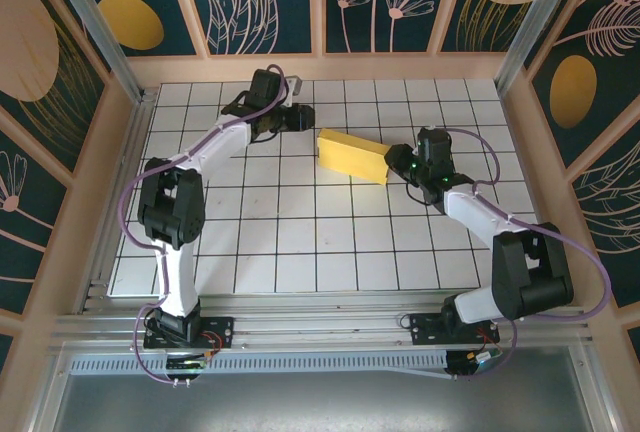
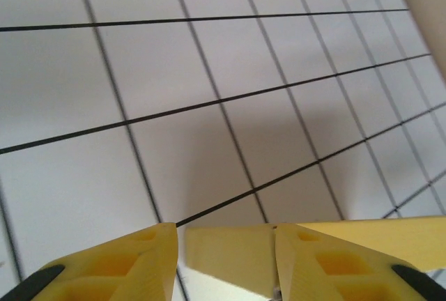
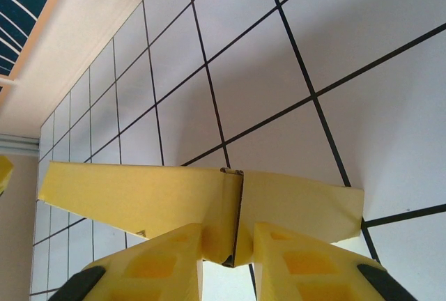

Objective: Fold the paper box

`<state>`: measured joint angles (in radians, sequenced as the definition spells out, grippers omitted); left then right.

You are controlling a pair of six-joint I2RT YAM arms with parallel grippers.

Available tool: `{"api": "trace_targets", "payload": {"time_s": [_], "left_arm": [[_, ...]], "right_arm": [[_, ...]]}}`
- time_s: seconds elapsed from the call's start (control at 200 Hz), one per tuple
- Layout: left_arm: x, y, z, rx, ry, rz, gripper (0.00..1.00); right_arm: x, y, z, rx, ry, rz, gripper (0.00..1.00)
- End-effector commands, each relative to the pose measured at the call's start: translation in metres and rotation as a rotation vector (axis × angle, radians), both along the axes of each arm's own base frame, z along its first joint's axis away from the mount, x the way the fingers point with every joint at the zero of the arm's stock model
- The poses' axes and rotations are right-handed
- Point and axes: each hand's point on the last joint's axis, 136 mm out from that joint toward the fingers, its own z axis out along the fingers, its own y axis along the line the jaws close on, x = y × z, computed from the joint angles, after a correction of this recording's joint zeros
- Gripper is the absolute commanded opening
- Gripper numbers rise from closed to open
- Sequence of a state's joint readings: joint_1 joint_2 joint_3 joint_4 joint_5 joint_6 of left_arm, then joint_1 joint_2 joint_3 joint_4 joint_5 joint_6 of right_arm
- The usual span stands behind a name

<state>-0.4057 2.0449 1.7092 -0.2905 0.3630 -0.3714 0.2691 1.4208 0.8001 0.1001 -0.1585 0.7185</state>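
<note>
I start from the tiled table, white with black grid lines, which lies under everything here. My two arms reach in from the near edge, the left arm bending in from the left and the right arm from the right, so that each comes at one end of the work. Between them lies the paper box, yellow side out. It is a flat, long shape held slantwise above the tiles toward the far middle, its left end farther from me than its right. The right gripper is closed narrowly on the right end. In its wrist view the two fingers pinch a raised seam where two yellow panels meet, and I judge this grip is there to pin the fold so the card cannot spring apart. The left gripper sits just beside the box's left end with its jaws parted. In its wrist view a sliver of table shows between one finger and the card's edge, so I read it as holding nothing. I judge the fold nearly done; the risk is the card reopening once the right grip lets go.
</note>
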Motion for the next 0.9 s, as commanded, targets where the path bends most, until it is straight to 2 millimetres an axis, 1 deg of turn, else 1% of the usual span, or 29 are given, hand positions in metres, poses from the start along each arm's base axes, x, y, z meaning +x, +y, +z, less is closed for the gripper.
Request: {"api": "trace_targets", "payload": {"time_s": [0.0,0.07,0.15,0.205,0.26,0.335,0.385,0.445,0.546,0.586,0.631,0.686,0.736,0.761,0.766,0.776,0.826,0.841,0.896], "left_arm": [[-0.012,-0.026,-0.018,-0.098,0.095,-0.098,0.44],[-0.019,-0.030,-0.033,-0.107,0.136,-0.130,0.47],[-0.027,-0.025,-0.054,-0.076,0.177,-0.134,0.50],[-0.034,-0.023,-0.067,-0.060,0.201,-0.145,0.50],[-0.043,-0.021,-0.076,-0.053,0.225,-0.157,0.45],[-0.052,-0.013,-0.087,-0.031,0.239,-0.139,0.32],[-0.060,-0.009,-0.088,-0.036,0.235,-0.133,0.27],[-0.071,-0.006,-0.086,-0.054,0.234,-0.124,0.26],[-0.097,-0.003,-0.084,-0.089,0.236,-0.123,0.26],[-0.109,-0.001,-0.083,-0.088,0.237,-0.120,0.28],[-0.122,0.002,-0.082,-0.085,0.236,-0.116,0.29],[-0.136,0.004,-0.077,-0.094,0.228,-0.108,0.30],[-0.147,0.004,-0.072,-0.106,0.219,-0.104,0.32],[-0.152,0.004,-0.076,-0.106,0.228,-0.102,0.34],[-0.152,0.003,-0.070,-0.112,0.217,-0.102,0.34],[-0.154,0.003,-0.065,-0.119,0.206,-0.102,0.35],[-0.157,0.001,-0.054,-0.130,0.181,-0.098,0.38],[-0.162,0.003,-0.059,-0.126,0.196,-0.092,0.39],[-0.163,0.005,-0.055,-0.126,0.181,-0.080,0.41]], "right_arm": [[-0.024,-0.016,-0.051,-0.093,0.191,-0.013,0.24],[-0.024,-0.016,-0.052,-0.097,0.190,-0.013,0.25],[-0.024,-0.016,-0.053,-0.102,0.194,-0.010,0.25],[-0.023,-0.016,-0.053,-0.103,0.194,-0.007,0.25],[-0.024,-0.014,-0.053,-0.102,0.193,0.002,0.25],[-0.026,-0.009,-0.053,-0.116,0.183,0.031,0.24],[-0.029,-0.004,-0.053,-0.142,0.168,0.066,0.23],[-0.034,0.000,-0.055,-0.172,0.158,0.102,0.21],[-0.048,0.004,-0.063,-0.190,0.169,0.142,0.20],[-0.057,0.003,-0.066,-0.194,0.181,0.142,0.20],[-0.068,0.001,-0.067,-0.187,0.198,0.135,0.23],[-0.081,-0.001,-0.063,-0.180,0.201,0.127,0.30],[-0.091,-0.006,-0.055,-0.188,0.187,0.104,0.34],[-0.094,-0.008,-0.050,-0.182,0.174,0.096,0.35],[-0.095,-0.008,-0.049,-0.180,0.172,0.096,0.35],[-0.096,-0.008,-0.047,-0.174,0.166,0.095,0.36],[-0.101,-0.008,-0.035,-0.146,0.133,0.094,0.38],[-0.102,-0.009,-0.032,-0.139,0.122,0.092,0.39],[-0.102,-0.010,-0.017,-0.113,0.078,0.079,0.44]]}}
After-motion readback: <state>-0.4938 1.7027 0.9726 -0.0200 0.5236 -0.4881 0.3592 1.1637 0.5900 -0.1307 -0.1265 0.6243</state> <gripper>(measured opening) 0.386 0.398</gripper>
